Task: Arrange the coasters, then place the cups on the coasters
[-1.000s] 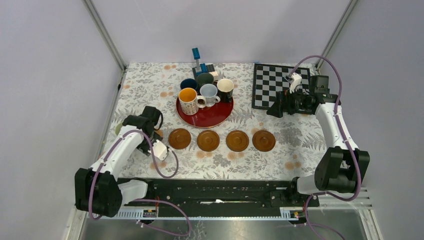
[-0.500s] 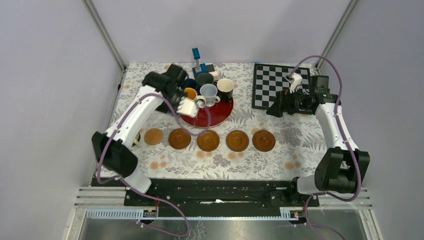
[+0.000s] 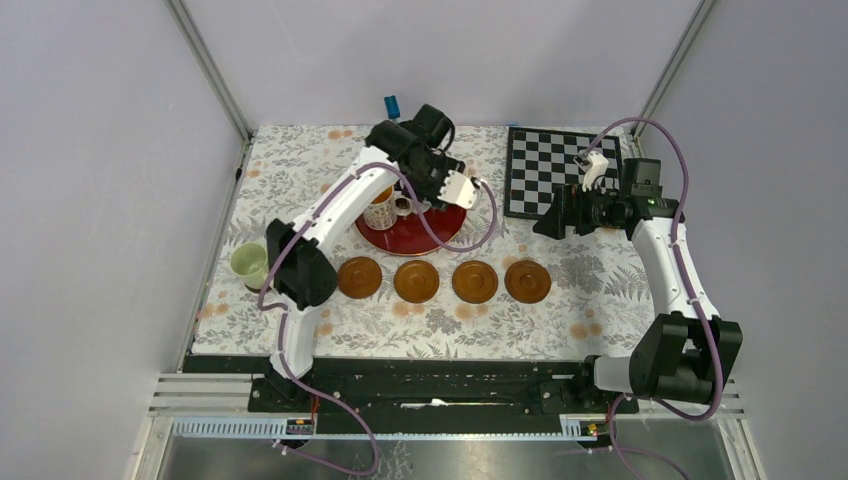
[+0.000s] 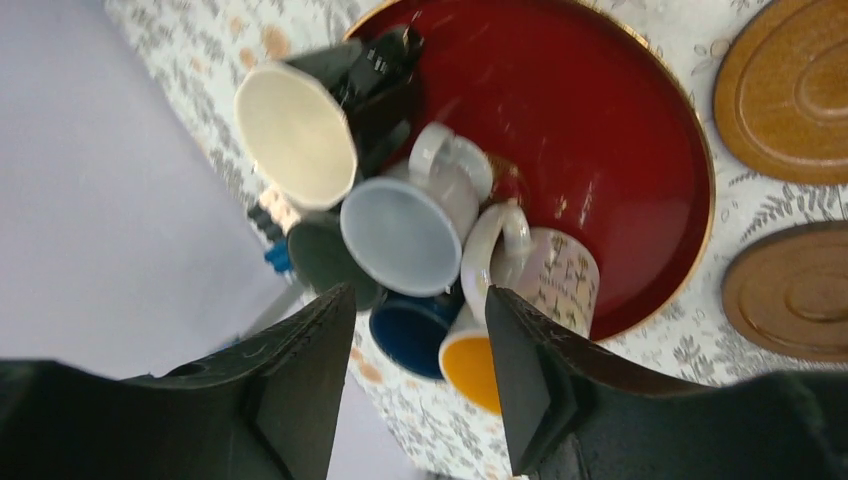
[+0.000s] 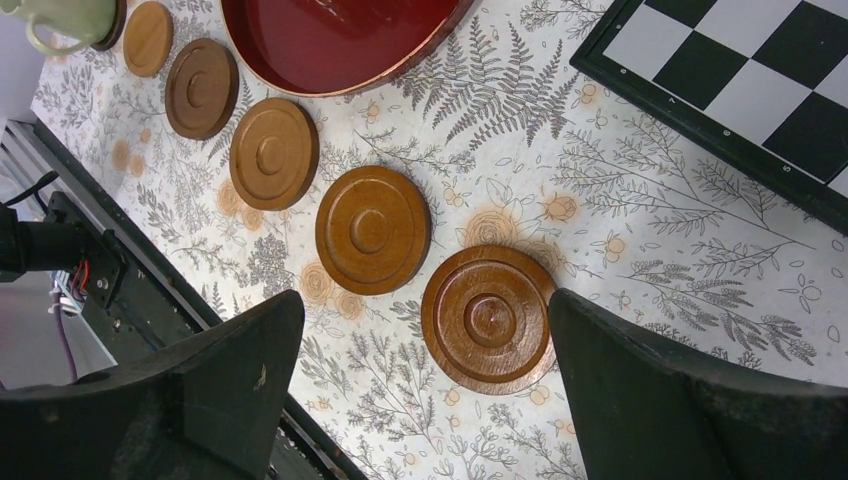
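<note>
My left gripper [image 3: 443, 183] hangs open over the cups on the red tray [image 3: 425, 232], its jaws apart with nothing between them. Below the left gripper [image 4: 415, 385] stand the light blue cup [image 4: 400, 232], the black cup with cream inside [image 4: 298, 132], a dark grey-green cup [image 4: 322, 262], a dark blue cup [image 4: 412, 325] and the patterned cup [image 4: 555, 280]. A pale green cup [image 3: 248, 262] sits on the leftmost coaster [image 5: 112, 28]. Bare coasters [image 3: 416, 281] lie in a row in front of the tray. My right gripper [image 5: 425, 390] is open above the rightmost coaster [image 5: 488, 312].
A chessboard [image 3: 545, 165] lies at the back right, under my right wrist. A blue-topped object [image 3: 392, 102] stands behind the tray. My left arm's elbow [image 3: 295, 265] covers part of the coaster row.
My left arm has swung from the pale green cup at the left of the table up and right, over the tray. The right arm has barely moved.
</note>
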`<state>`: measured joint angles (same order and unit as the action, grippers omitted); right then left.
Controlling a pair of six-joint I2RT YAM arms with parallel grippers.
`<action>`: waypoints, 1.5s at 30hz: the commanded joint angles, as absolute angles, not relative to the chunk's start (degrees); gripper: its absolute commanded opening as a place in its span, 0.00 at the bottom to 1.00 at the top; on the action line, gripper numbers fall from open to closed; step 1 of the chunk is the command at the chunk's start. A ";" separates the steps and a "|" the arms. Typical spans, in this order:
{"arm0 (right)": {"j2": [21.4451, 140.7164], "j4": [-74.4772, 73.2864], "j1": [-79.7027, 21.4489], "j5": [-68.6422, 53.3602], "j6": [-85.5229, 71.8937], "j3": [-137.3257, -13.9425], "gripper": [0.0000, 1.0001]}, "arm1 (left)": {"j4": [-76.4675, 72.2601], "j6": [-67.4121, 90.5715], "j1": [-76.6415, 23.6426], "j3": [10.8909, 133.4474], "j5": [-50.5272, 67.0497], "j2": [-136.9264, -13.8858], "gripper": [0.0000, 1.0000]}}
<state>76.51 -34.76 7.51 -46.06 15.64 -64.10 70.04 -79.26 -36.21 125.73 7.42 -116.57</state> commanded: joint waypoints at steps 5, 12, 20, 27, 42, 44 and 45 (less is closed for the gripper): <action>74.13 -31.68 7.65 -45.08 13.10 -62.94 0.98 | 61.30 -85.57 -37.98 123.49 9.51 -122.19 0.55; 74.17 -31.74 7.65 -44.92 13.51 -62.89 0.98 | 60.98 -88.72 -37.97 121.87 6.69 -125.97 0.50; 74.19 -31.97 7.65 -45.26 13.75 -62.94 0.98 | 59.24 -90.65 -37.21 121.81 3.77 -129.00 0.48; 74.36 -32.05 7.65 -45.74 13.73 -62.93 0.98 | 57.85 -93.11 -36.19 122.42 1.38 -131.30 0.48; 74.77 -32.06 7.69 -45.91 13.80 -62.81 0.98 | 57.43 -98.98 -35.33 120.17 0.27 -133.17 0.27; 74.79 -32.02 7.65 -45.88 13.80 -62.87 0.98 | 57.45 -99.50 -35.46 119.58 0.25 -132.58 0.21; 74.82 -32.00 7.60 -45.90 13.80 -62.85 0.98 | 57.53 -99.87 -35.57 119.09 0.24 -132.07 0.19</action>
<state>75.81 -32.67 7.51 -45.54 13.85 -63.00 57.17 -97.19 -35.66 120.68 0.60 -133.62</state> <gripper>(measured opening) 0.988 0.240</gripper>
